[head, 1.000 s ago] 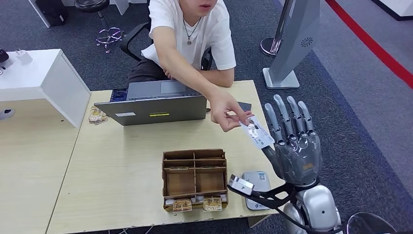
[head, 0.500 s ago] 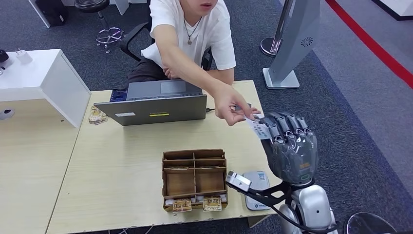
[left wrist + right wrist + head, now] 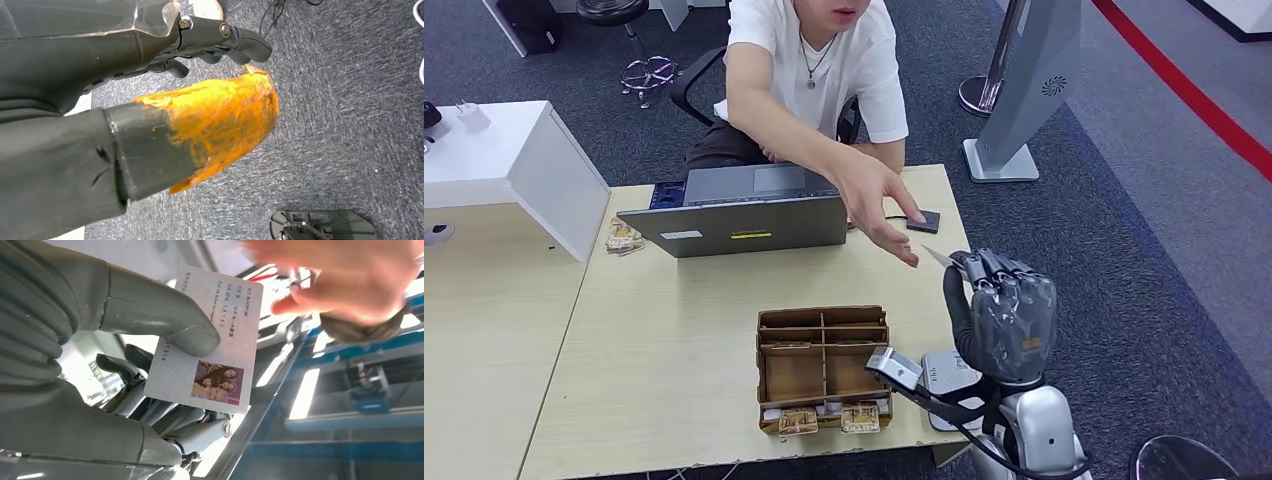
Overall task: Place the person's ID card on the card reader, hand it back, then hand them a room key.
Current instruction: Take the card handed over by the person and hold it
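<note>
ID card (image 3: 939, 258) in head view: edge-on sliver poking from curled right hand (image 3: 1004, 312) toward person's hand (image 3: 879, 205), mostly hidden by fingers. Card reader (image 3: 949, 375) on wooden desk (image 3: 674, 340), partly behind arm. Right wrist view: ID card (image 3: 207, 340) pinned under thumb (image 3: 165, 320), photo end away from palm. Left wrist view: left hand (image 3: 220, 45) over grey carpet (image 3: 350, 125), grip unreadable.

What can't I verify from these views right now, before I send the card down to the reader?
- ID card: head view, curled right hand hides nearly all of it.
- Card reader: head view, right arm covers much of it.
- Person's hand: right wrist view, motion-blurred.
- Left hand: left wrist view, dark and partly hidden; state unclear.
- Card text: right wrist view, partly hidden by thumb.
</note>
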Controlling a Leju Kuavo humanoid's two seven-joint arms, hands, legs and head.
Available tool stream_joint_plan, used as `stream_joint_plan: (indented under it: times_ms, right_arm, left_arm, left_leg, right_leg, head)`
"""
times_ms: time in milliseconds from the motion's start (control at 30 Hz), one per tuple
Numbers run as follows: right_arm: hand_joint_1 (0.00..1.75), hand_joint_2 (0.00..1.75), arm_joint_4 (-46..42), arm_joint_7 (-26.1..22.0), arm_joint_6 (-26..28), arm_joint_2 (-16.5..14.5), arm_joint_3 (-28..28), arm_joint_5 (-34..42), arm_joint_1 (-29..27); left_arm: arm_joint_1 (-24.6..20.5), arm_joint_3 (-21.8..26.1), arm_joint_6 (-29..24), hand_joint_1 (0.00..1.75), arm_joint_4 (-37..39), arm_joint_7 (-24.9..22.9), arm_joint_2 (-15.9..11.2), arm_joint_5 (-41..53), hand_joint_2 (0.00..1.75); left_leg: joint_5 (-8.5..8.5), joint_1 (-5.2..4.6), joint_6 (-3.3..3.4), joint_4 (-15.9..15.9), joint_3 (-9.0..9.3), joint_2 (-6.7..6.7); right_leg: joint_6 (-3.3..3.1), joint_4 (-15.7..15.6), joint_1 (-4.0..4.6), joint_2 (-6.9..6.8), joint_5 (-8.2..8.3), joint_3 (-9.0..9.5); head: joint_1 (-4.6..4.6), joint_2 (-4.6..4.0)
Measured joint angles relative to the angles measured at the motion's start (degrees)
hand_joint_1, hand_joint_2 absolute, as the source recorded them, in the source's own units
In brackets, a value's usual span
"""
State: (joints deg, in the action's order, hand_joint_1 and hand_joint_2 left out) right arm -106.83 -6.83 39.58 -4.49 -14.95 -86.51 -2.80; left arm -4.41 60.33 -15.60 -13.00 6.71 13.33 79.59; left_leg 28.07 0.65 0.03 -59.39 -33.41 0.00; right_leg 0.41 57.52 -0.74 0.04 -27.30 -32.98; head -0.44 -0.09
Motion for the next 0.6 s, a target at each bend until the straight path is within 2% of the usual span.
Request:
stream_joint_plan:
  times_ms: [267,600]
  right_arm:
    - [1.75,1.75,1.3,0.2,-1.7,2.7,-6.2,17.0,-2.1]
    - [1.75,1.75,1.7,-5.7,-8.9,4.6,-7.7,40.0,-6.5]
  left_arm:
    - [0.0,0.0,-0.1,0.0,0.0,0.0,0.0,-0.5,0.0]
    - [0.1,0.0,-0.7,0.0,0.0,0.0,-0.1,-1.3,0.0]
  left_leg:
    - [0.0,0.0,0.0,0.0,-0.01,0.0]
    - [0.01,0.0,-0.01,0.0,-0.01,-0.01]
  right_leg:
    - [-0.01,0.0,0.0,-0.01,-0.01,0.0]
    - [-0.01,0.0,0.0,-0.01,-0.01,0.0]
  head:
    - [0.01,0.0]
    - [0.0,0.0]
